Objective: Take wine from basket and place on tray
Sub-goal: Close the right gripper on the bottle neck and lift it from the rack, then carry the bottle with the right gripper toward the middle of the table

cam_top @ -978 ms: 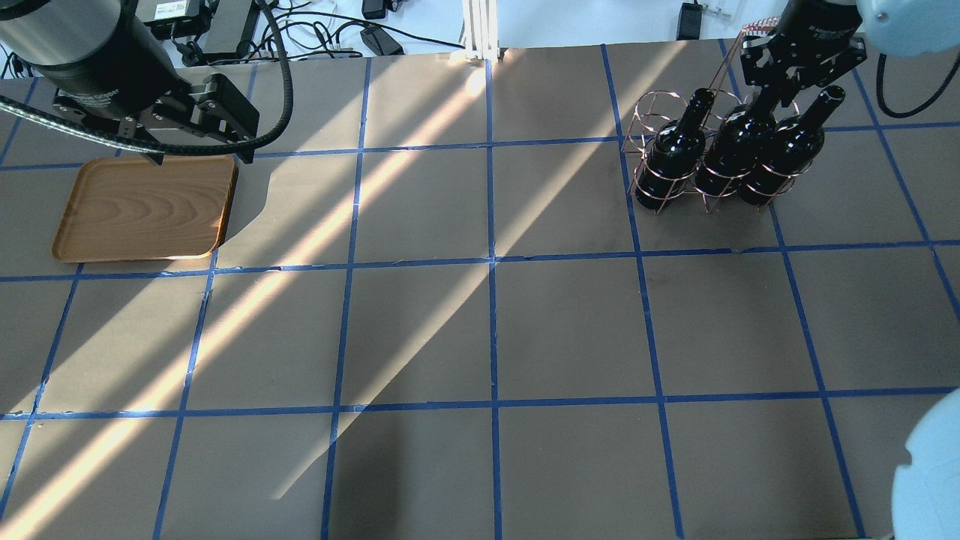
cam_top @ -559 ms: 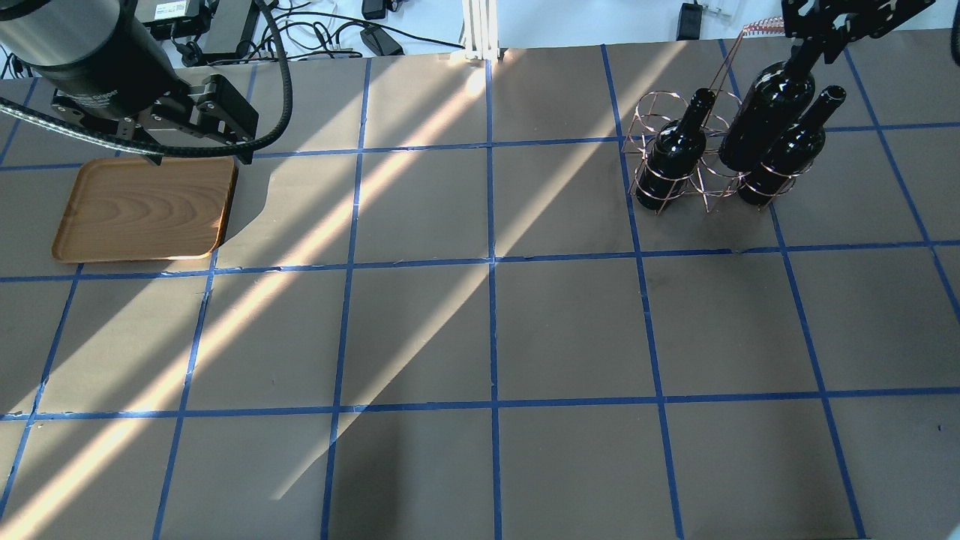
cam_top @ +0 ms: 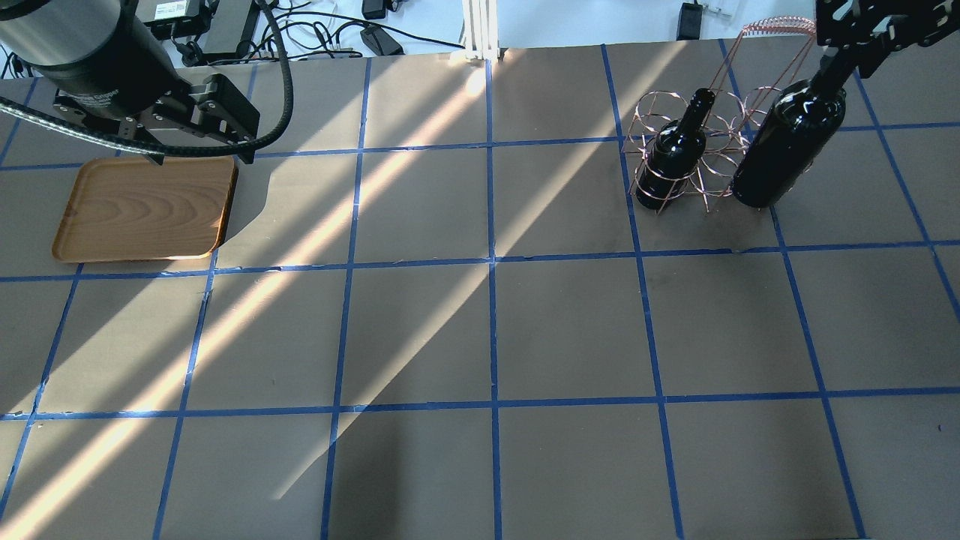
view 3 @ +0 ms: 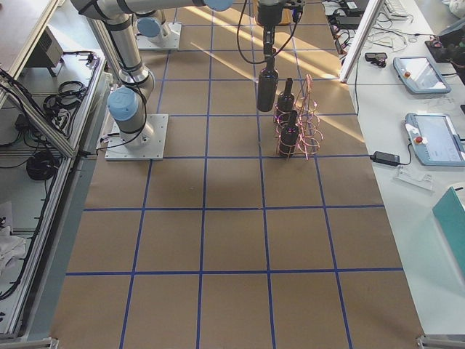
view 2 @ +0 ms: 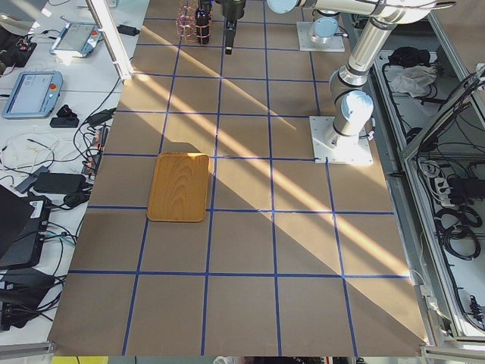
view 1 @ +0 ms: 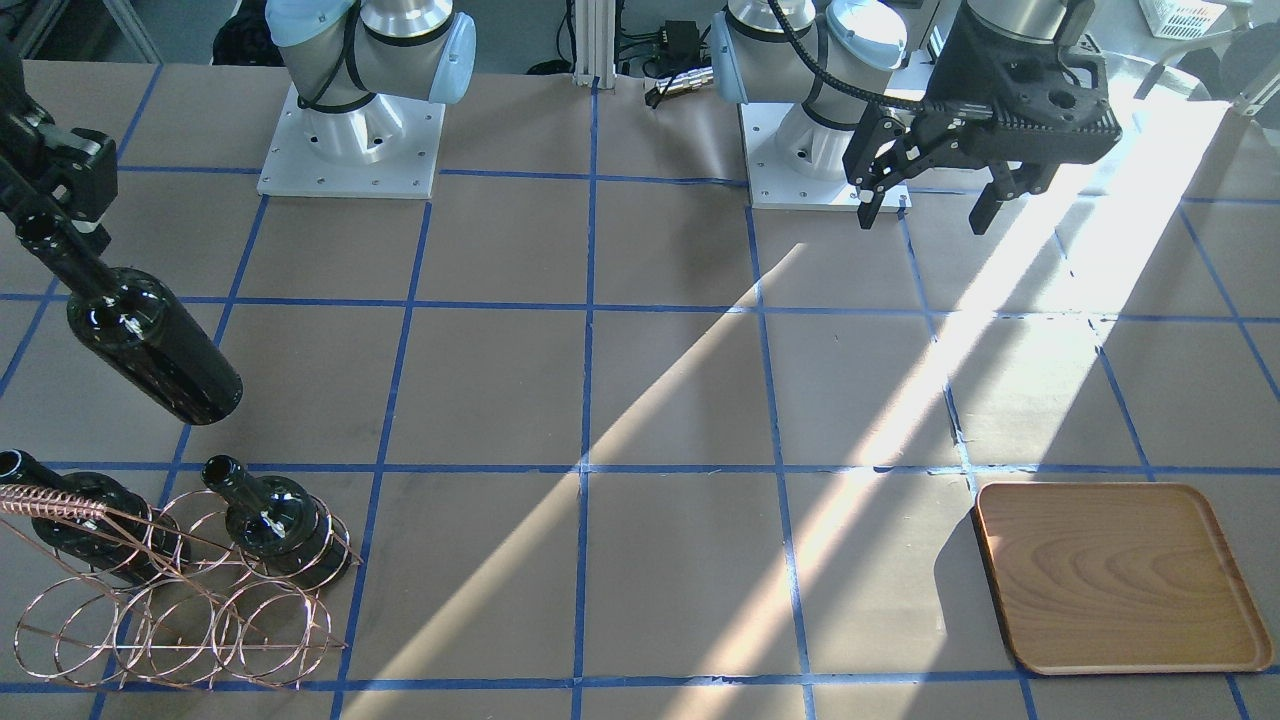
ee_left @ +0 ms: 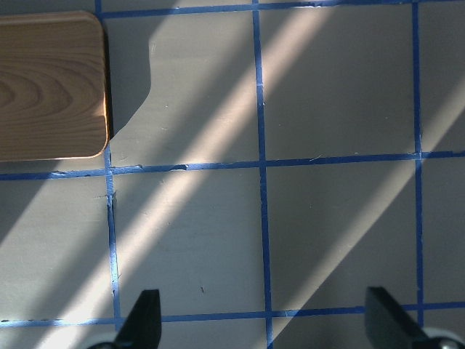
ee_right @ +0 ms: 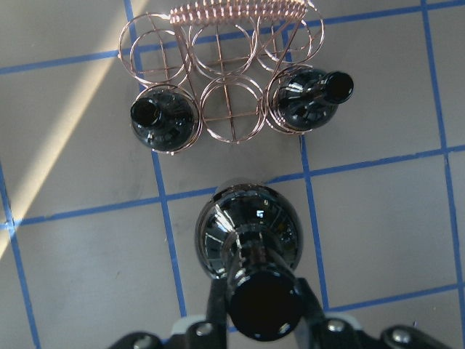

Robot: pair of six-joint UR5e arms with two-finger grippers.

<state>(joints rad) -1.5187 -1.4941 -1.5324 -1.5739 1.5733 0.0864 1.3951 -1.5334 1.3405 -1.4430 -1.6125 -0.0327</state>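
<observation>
My right gripper [ee_right: 265, 309] is shut on the neck of the wine [ee_right: 251, 233], a dark glossy bottle. The bottle hangs upright above the table, clear of the copper wire basket [ee_right: 225, 87], on the robot's side of it. In the front-facing view the wine [view 1: 150, 345] hangs from the right gripper [view 1: 45, 235] beyond the basket [view 1: 170, 610]. The wooden tray [cam_top: 142, 206] lies at the far left of the overhead view, bare. My left gripper [view 1: 925, 218] is open and empty, hovering high above the table, off to the tray's side toward the table's middle.
Two other dark bottles [ee_right: 161, 123] [ee_right: 309, 102] stand in the basket's end rings. In the overhead view the held wine [cam_top: 787, 150] hides one of them. Blue tape lines grid the brown table [cam_top: 487, 330]. Cables and devices lie past its far edge.
The right gripper has lifted the middle bottle up out of the basket and carried it clear of the rings. The left arm has not moved.
</observation>
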